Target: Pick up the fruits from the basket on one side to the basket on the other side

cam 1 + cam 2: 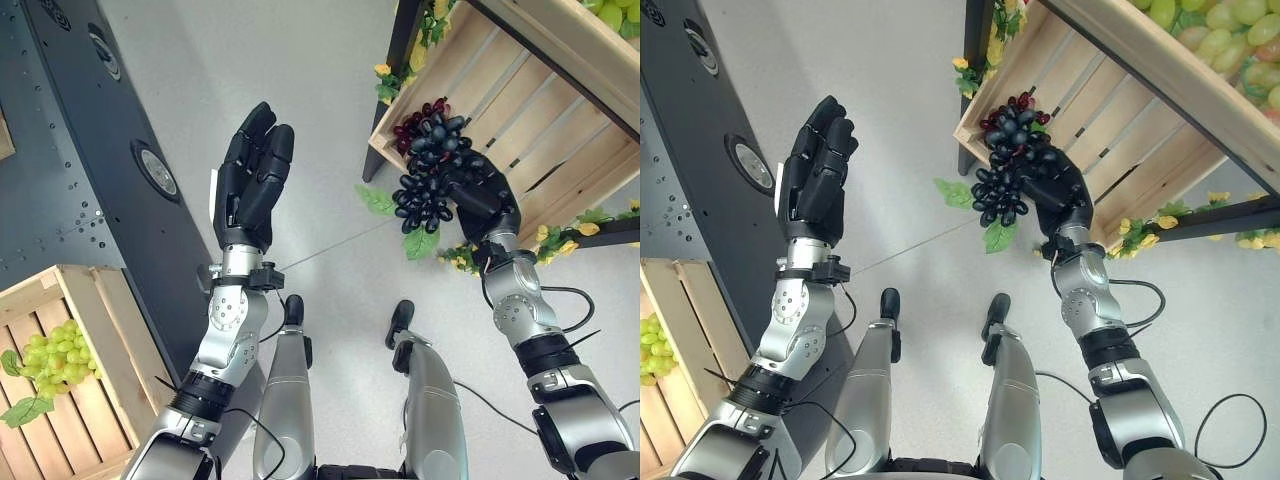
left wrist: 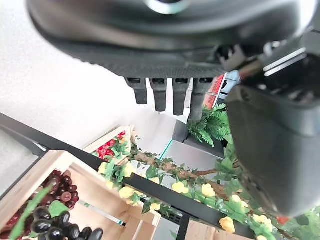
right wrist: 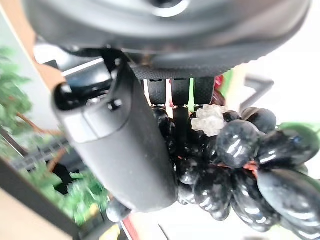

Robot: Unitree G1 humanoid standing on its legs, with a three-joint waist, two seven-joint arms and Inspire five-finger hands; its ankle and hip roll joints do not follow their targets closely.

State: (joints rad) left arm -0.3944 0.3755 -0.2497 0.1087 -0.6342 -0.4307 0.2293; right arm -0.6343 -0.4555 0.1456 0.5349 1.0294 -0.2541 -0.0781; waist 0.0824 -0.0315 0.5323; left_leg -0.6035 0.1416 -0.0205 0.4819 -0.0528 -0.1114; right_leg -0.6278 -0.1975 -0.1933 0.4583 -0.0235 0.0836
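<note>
Right hand (image 1: 487,205) clamped on black grapes (image 1: 428,170) at 1 o'clock crate (image 1: 530,110); left hand (image 1: 252,180) wide, empty. Lift clear of rim, move further into 1 o'clock crate (image 1: 70,290) and release.

- Left hand (image 1: 250,180): dark, matte black segmented fingers (image 1: 262,130), white cover on the thumb edge.
- Right hand (image 1: 487,200): same dark black shell, glossy rounded palm housing.
- Both forearms silver-grey metal, rounded casings with a circular joint disc and small screws near the wrist.
- Black clamp ring at the left wrist; black ribbed collars farther down each arm.
- Wrist views: thick dark-grey thumb, row of black finger bases with square slots.
</note>
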